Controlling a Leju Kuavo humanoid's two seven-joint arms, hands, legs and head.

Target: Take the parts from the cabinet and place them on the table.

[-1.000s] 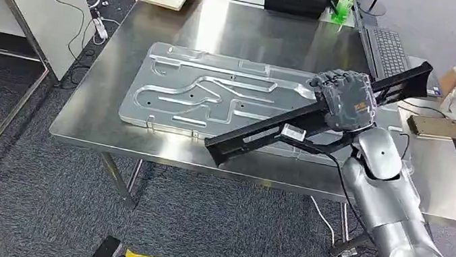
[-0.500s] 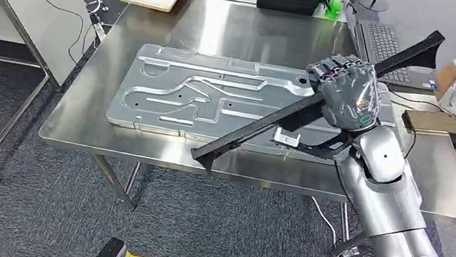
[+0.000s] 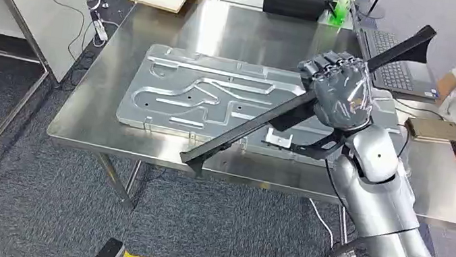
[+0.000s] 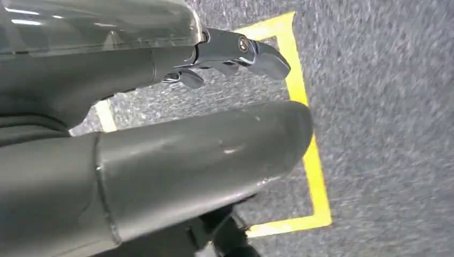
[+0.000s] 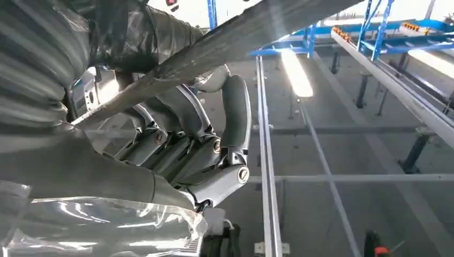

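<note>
**Right robot hand grips black bar above tabletop**

Your right robot hand [image 3: 339, 94] clamps its fingers [image 5: 235, 115] around the long black bar [image 3: 246, 128], tilted over the silver panel [image 3: 203, 94] on the tabletop [image 3: 96, 126] beneath. Your left robot hand [image 4: 160, 155] hangs open over carpet.

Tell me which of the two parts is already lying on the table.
The large silver stamped panel lies flat on the steel table. The long black bar is held in the air by the right robot hand, tilted above the panel.
</note>
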